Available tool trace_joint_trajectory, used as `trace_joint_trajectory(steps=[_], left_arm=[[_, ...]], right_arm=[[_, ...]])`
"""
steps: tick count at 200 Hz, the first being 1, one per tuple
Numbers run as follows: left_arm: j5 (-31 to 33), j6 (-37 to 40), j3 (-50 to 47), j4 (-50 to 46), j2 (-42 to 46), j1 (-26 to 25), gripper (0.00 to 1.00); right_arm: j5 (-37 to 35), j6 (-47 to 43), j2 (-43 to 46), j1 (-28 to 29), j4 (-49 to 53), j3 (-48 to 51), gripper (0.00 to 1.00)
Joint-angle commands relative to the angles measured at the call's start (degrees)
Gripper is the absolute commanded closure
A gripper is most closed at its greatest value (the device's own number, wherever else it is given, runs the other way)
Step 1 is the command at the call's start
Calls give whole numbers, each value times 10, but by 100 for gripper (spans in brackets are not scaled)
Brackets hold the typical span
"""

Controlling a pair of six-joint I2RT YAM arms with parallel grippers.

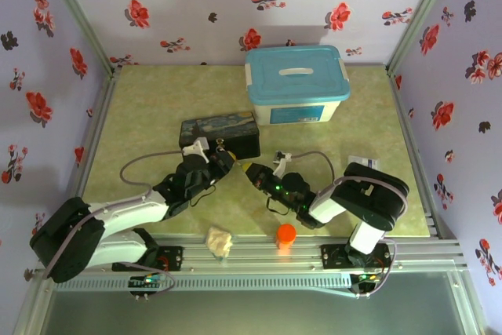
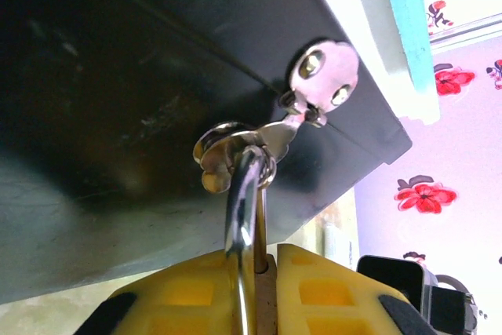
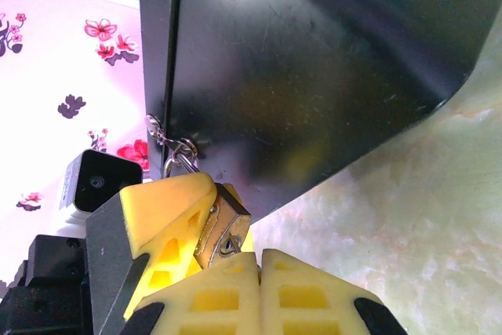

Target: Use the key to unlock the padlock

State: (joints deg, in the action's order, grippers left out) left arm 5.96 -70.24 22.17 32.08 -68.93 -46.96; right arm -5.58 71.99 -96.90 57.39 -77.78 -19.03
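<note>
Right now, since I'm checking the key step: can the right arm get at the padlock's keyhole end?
Probably yes. The left gripper pinches the padlock by its sides where it hangs on the latch of the box. That leaves the padlock's end facing the right gripper, shut just before it, nothing between.

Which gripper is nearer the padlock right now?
Left. The left gripper is clamped on the padlock, whose shackle passes through the dark box's latch. The right gripper, shut, sits just off the padlock's keyhole end.
</note>
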Motion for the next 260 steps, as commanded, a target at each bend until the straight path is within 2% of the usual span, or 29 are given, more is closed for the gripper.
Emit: trace_joint_trajectory(steps=[1,91,115,159,239,260], left_arm=[[0,-1,1,60,7,4,100],[-25,-33,-8,119,-11,4,100],[-37,-53,-11,145,-23,4,100],[-40,-63,-10,128,5,4,100],[-59,-74,-6,138,2,2,100],[-70,-76,-3,148,-6,2,100]], right_arm=[[5,-13,2,4,-17,-20,100],[18,-8,-7,3,-17,-39,100],[42,-7,0,-4,-17,-48,100],[73,-3,34,-36,-17,-43,100],[104,-2,17,-45,-17,-70,100],[144,10,-5,-64,-17,-77,100]])
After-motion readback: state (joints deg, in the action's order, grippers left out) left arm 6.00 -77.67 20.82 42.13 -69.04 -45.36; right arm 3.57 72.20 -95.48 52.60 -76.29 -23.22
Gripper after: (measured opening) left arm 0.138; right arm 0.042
